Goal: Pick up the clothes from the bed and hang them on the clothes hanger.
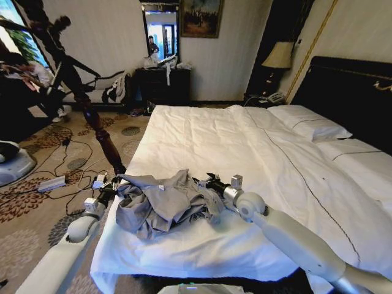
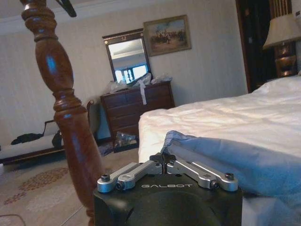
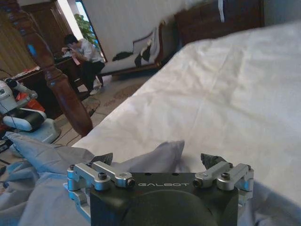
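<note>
At the foot of the bed (image 1: 202,141), the crumpled clothes (image 1: 162,205) are pinched by the closed left gripper (image 1: 109,187) and straddled by the spread right gripper (image 1: 205,182), unlifted, hanging not yet begun.

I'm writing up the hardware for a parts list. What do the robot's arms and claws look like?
Both arms are smooth, rounded pale grey-white shells with ball-like joints, ending in dark wrist sections with silver fittings. Each claw, left claw and right claw, has a black housing lettered GALBOT in pale capitals, silver metal linkage bars fastened with dark screws, and black fingertips. The left forearm is about as thick as the right forearm.
</note>
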Controlling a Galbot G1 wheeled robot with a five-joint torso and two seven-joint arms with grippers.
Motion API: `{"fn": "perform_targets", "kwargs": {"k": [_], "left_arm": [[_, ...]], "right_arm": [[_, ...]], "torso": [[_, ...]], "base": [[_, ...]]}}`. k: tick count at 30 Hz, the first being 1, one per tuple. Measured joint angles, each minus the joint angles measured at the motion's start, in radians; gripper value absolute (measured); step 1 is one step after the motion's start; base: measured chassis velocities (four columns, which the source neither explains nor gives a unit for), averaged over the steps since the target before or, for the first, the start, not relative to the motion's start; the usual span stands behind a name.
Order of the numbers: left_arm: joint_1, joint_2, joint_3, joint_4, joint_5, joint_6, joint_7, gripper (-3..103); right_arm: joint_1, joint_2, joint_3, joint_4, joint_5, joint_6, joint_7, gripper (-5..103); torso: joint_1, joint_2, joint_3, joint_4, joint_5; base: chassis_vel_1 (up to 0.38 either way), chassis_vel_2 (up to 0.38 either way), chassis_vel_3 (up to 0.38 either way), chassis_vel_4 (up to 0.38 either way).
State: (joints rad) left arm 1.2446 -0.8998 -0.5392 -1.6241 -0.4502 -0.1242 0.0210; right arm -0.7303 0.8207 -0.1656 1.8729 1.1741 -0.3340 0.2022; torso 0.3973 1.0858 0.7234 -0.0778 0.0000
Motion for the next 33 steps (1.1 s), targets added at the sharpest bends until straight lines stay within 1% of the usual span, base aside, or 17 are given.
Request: {"fn": "perform_targets", "kwargs": {"k": [2, 3, 4, 7, 8, 10, 12, 13, 15, 16, 17, 18, 20, 21, 26, 29, 33], "left_arm": [[0.006, -0.004, 0.002, -0.016, -0.001, 0.000, 0.000, 0], [0.010, -0.005, 0.002, -0.024, -0.001, 0.000, 0.000, 0], [0.010, -0.005, 0.002, -0.024, -0.001, 0.000, 0.000, 0], [0.031, -0.005, -0.004, -0.052, -0.002, 0.001, 0.000, 0], [0.031, -0.005, -0.004, -0.052, -0.002, 0.001, 0.000, 0], [0.046, 0.000, -0.012, -0.071, -0.005, 0.002, 0.000, 0], [0.062, 0.004, -0.021, -0.093, -0.008, 0.003, 0.000, 0], [0.062, 0.004, -0.021, -0.093, -0.008, 0.003, 0.000, 0], [0.078, 0.007, -0.029, -0.117, -0.012, 0.005, 0.000, 0], [0.083, 0.008, -0.033, -0.123, -0.014, 0.005, -0.001, 0], [0.083, 0.008, -0.033, -0.123, -0.014, 0.005, -0.001, 0], [0.090, 0.011, -0.038, -0.132, -0.015, 0.006, -0.001, 0], [0.097, 0.015, -0.042, -0.141, -0.016, 0.006, -0.001, 0], [0.098, 0.017, -0.043, -0.143, -0.017, 0.006, -0.001, 0], [0.096, 0.022, -0.041, -0.146, -0.019, 0.006, -0.001, 0], [0.091, 0.022, -0.037, -0.145, -0.019, 0.006, -0.001, 0], [0.081, 0.021, -0.030, -0.133, -0.020, 0.006, -0.001, 0]], "right_arm": [[0.025, 0.016, -0.017, -0.027, 0.033, -0.006, -0.010, 100], [0.044, 0.030, -0.026, -0.048, 0.069, -0.009, -0.017, 100], [0.044, 0.030, -0.026, -0.048, 0.069, -0.009, -0.017, 100], [0.099, 0.081, -0.033, -0.107, 0.242, -0.053, 0.000, 100], [0.099, 0.081, -0.033, -0.107, 0.242, -0.053, 0.000, 100], [0.128, 0.110, -0.039, -0.153, 0.311, -0.075, 0.019, 100], [0.146, 0.137, -0.042, -0.198, 0.355, -0.112, 0.067, 100], [0.146, 0.137, -0.042, -0.198, 0.355, -0.112, 0.067, 100], [0.155, 0.163, -0.039, -0.234, 0.399, -0.173, 0.147, 100], [0.157, 0.173, -0.036, -0.245, 0.412, -0.192, 0.174, 100], [0.157, 0.173, -0.036, -0.245, 0.412, -0.192, 0.174, 100], [0.161, 0.188, -0.030, -0.264, 0.426, -0.222, 0.209, 100], [0.165, 0.213, -0.023, -0.296, 0.429, -0.255, 0.240, 100], [0.167, 0.226, -0.020, -0.314, 0.419, -0.260, 0.248, 100], [0.166, 0.254, -0.010, -0.362, 0.374, -0.263, 0.264, 100], [0.159, 0.256, -0.003, -0.367, 0.375, -0.268, 0.269, 100], [0.147, 0.258, 0.014, -0.367, 0.402, -0.274, 0.269, 100]], "torso": [[0.000, 0.000, 0.000, -0.0002, 0.0000], [0.000, 0.000, 0.000, -0.0001, 0.0000], [0.000, 0.000, 0.000, -0.0001, 0.0000], [0.000, 0.000, 0.000, 0.0000, -0.0001], [0.000, 0.000, 0.000, 0.0000, -0.0001], [0.000, 0.000, 0.000, 0.0003, -0.0002], [0.000, 0.000, 0.000, 0.0002, 0.0000], [0.000, 0.000, 0.000, 0.0002, 0.0000], [0.000, 0.000, 0.000, -0.0001, 0.0001], [0.000, 0.000, 0.000, -0.0002, 0.0000], [0.000, 0.000, 0.000, -0.0002, 0.0000], [0.000, 0.000, 0.000, -0.0001, 0.0000], [0.000, 0.000, 0.000, 0.0000, -0.0001], [0.000, 0.000, 0.000, 0.0001, -0.0001], [0.000, 0.000, 0.000, 0.0001, 0.0000], [0.000, 0.000, 0.000, 0.0000, 0.0000], [0.000, 0.000, 0.000, -0.0003, 0.0000]], "base": [[0.000, 0.000, 0.000, 0.000], [0.000, 0.000, 0.000, 0.000], [0.000, 0.000, 0.000, 0.000], [0.000, 0.000, 0.000, 0.000], [0.000, 0.000, 0.000, 0.000], [0.000, 0.000, 0.000, 0.000], [0.000, 0.000, 0.000, 0.000], [0.000, 0.000, 0.000, 0.000], [0.000, 0.000, 0.000, 0.000], [0.000, 0.000, 0.000, 0.000], [0.000, 0.000, 0.000, 0.000], [0.000, 0.000, 0.000, 0.000], [0.000, 0.000, 0.000, 0.000], [0.000, 0.000, 0.000, 0.000], [0.000, 0.000, 0.000, 0.000], [0.000, 0.000, 0.000, 0.000], [0.000, 0.000, 0.000, 0.000]]}}
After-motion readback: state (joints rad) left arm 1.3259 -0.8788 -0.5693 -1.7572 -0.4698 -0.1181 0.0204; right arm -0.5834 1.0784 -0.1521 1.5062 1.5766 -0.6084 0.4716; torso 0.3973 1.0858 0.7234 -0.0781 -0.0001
